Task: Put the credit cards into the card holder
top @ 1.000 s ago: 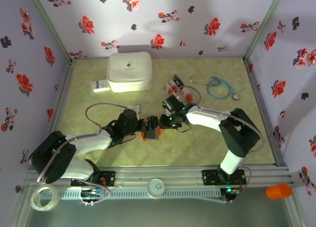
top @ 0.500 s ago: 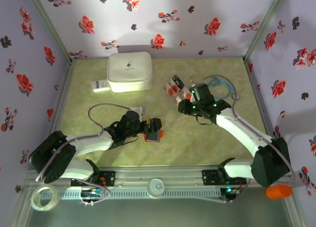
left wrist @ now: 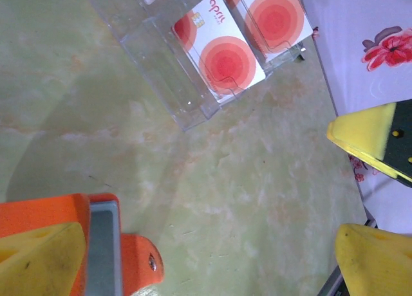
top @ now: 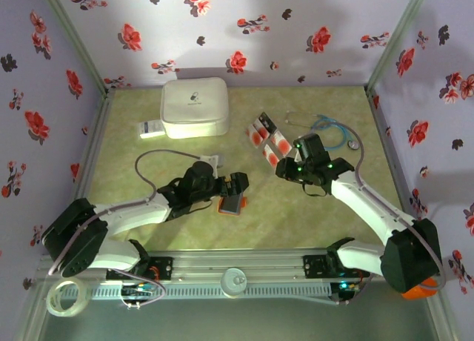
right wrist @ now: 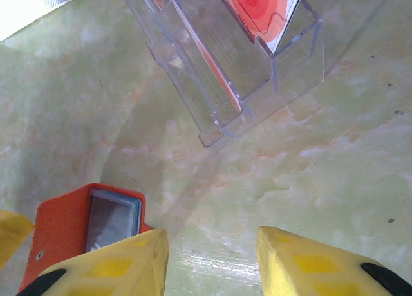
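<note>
The credit cards [top: 268, 137] stand in a clear acrylic stand behind the table's middle; they are white with red-orange circles [left wrist: 222, 51], and one shows at the top of the right wrist view [right wrist: 257, 6]. The card holder [top: 230, 204], orange with a grey inside, lies flat on the table. My left gripper [top: 235, 184] hangs just over it, open wide, and the holder [left wrist: 45, 235] lies against its left finger with bare table between the fingers [left wrist: 206, 264]. My right gripper [top: 286, 169] is open and empty [right wrist: 212, 257], between the card stand and the holder [right wrist: 84, 228].
A big white rounded case [top: 194, 107] and a white label [top: 152, 128] lie at the back left. A blue stethoscope [top: 329, 130] lies at the back right. Flowered walls close in three sides. A tape roll [top: 63, 296] sits beyond the near rail.
My right gripper has pulled back from the card holder to the right, near the card stand, and its jaws have widened a little. The left gripper has shifted slightly right.
</note>
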Tool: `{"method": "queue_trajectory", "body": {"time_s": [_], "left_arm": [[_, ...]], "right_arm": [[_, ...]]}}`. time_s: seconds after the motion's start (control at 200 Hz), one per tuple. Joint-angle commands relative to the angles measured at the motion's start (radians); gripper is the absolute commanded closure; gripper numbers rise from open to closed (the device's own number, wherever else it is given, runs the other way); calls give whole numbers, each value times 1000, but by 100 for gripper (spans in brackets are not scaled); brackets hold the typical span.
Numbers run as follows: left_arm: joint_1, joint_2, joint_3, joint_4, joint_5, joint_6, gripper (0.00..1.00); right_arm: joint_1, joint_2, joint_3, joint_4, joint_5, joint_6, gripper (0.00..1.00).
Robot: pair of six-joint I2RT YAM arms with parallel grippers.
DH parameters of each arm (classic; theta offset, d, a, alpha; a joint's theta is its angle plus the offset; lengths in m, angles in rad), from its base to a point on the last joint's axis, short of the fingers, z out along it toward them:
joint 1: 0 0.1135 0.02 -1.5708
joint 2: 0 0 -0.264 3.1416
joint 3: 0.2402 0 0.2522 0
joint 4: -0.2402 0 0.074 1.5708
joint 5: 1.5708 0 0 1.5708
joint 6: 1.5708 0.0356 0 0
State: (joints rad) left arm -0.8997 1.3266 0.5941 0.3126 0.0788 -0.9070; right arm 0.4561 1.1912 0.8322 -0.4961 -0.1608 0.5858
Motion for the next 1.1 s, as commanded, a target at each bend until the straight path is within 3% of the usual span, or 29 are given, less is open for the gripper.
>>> {"method": "queue_trajectory", "body": {"time_s": [0.0, 0.32, 0.66, 1.095], "left_arm": [[-27, 11, 22, -15, -11, 14, 0], [-95, 145, 22, 100, -25, -35, 0], [-108, 275, -4, 149, -99, -92, 0], [-117, 175, -37, -139, -383, -153, 0]], "right_arm": [[-8, -17, -13, 6, -11, 5, 58], [-16, -15, -27, 13, -20, 5, 58], [-19, -10, -37, 18, -31, 5, 58], [-16, 72, -50, 124, -169, 30, 58]]}}
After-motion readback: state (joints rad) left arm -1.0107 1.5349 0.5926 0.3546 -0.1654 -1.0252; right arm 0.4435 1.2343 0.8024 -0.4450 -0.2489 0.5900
